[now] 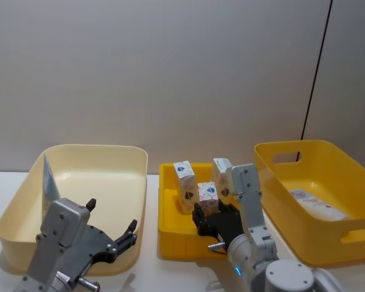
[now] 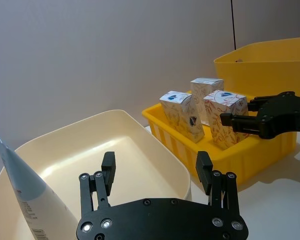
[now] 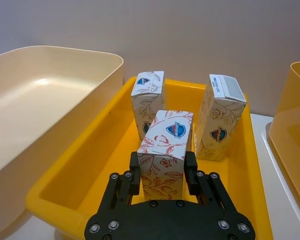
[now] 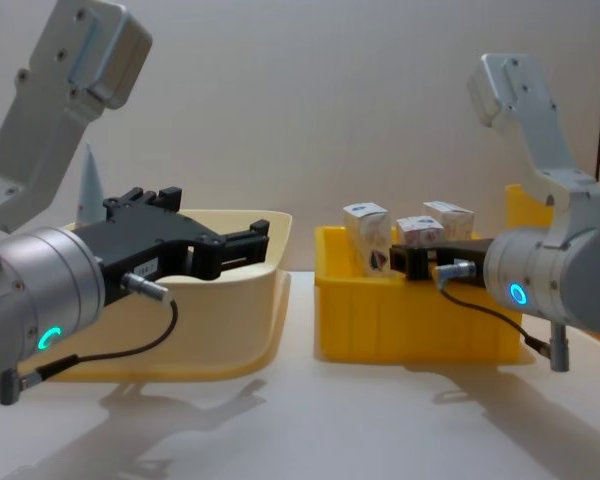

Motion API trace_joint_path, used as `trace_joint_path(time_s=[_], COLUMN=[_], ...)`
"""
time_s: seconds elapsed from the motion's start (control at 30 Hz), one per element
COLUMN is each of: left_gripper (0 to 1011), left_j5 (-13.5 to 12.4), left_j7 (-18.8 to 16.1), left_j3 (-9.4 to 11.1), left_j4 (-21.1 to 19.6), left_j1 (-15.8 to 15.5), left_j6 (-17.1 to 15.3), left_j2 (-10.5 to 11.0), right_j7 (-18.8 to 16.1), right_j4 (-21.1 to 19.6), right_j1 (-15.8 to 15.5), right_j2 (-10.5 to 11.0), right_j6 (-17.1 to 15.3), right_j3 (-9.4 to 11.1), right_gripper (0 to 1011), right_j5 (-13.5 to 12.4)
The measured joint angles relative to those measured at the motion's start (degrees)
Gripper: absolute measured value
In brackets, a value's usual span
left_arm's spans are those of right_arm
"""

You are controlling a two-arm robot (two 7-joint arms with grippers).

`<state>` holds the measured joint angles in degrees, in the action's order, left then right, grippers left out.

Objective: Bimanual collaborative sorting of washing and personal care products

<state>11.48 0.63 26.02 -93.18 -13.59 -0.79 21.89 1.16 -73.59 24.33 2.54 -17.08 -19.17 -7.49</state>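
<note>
**Q:** Right claw — status?

**A:** Your right claw [image 3: 162, 167] is reaching into the small yellow tray [image 1: 170, 228] at centre. Fingers are sitting on either side of the nearest carton [image 3: 165, 150], touching or very nearly touching its sides. Carton is standing upright on the tray floor, not lifted. I'm reading it as closing on the box, approx. mid-height.

**Q:** Left claw?

**A:** Left claw [image 2: 157, 170] is hovering over the near rim of the cream tub [image 1: 134, 182], jaws wide apart, holding nothing.

**Q:** How are the cartons going to handle?

**A:** Judgement only: thin card, prob. light and easy to crush. You're closing on the flat side faces, which is the right place; keep squeeze modest and avoid the top flap. The tube looks soft-walled and smooth, so it's likely to slip; take it across the body, not the flat tapered end.

**Q:** Count?

**A:** Cartons: 3, all upright in the small yellow tray; the other two cartons [image 3: 149, 102] are standing behind the nearest one, one to each side. Tubes: 2. One pale-blue tube [image 2: 27, 197] is leaning in the cream tub's far-left corner, flat end up. Another tube [image 1: 316, 204] is lying in the big yellow bin [image 1: 280, 173] on your right.
</note>
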Motion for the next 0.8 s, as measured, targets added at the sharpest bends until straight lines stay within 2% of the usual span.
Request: trace_joint_path(time_s=[0.47,0.8], left_gripper=[1003,1003], left_j5=[0.0,0.0], left_j7=[0.0,0.0], left_j3=[0.0,0.0], left_j4=[0.0,0.0], left_j1=[0.0,0.0], left_j6=[0.0,0.0], left_j2=[0.0,0.0], right_j7=[-0.2,-1.3], right_j4=[-0.1,-2.0], right_j1=[-0.3,-1.3], right_j2=[0.1,0.9], right_j6=[0.9,5.5], right_j3=[0.2,0.6], right_gripper=[473,472], right_j5=[0.2,0.6])
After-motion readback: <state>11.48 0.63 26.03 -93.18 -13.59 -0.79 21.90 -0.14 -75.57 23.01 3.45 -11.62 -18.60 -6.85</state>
